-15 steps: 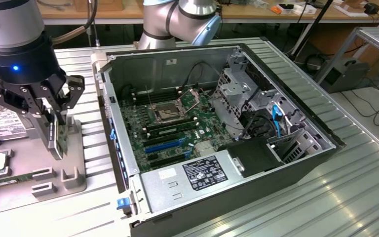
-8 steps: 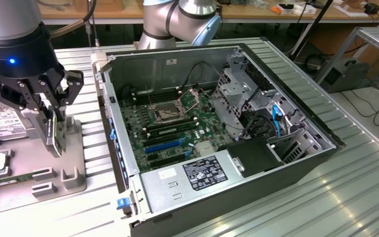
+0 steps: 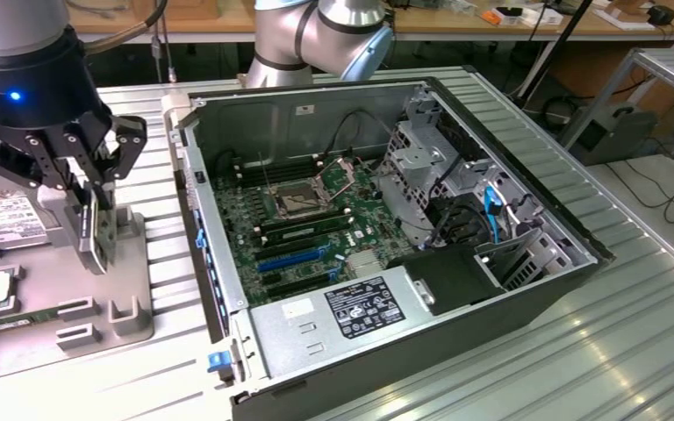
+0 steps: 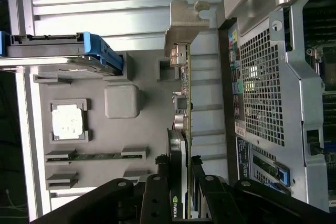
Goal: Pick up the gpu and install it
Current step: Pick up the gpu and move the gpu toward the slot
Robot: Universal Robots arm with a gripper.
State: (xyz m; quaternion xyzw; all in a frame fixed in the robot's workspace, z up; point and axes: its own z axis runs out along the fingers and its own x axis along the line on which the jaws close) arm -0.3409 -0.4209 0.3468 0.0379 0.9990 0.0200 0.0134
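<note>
- Carrying is the step in hand, I judge: the gripper (image 4: 179, 163) has its fingers clamped on the gpu (image 4: 182, 129), one on each face.
- Held on edge above the grey holder (image 3: 138, 294) beside the computer case (image 3: 525, 184), the gpu appears lifted, no longer seated; its silver bracket (image 4: 184, 24) lies near the case's rear panel.
- Beyond, inside the open case, the blue expansion slot (image 3: 292, 258) sits bare.
- Installing likely calls for a straight push, card upright.

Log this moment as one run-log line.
gripper: shut on thin dark gpu card with silver bracket | card: upright above grey holder tray | install: not yet done
</note>
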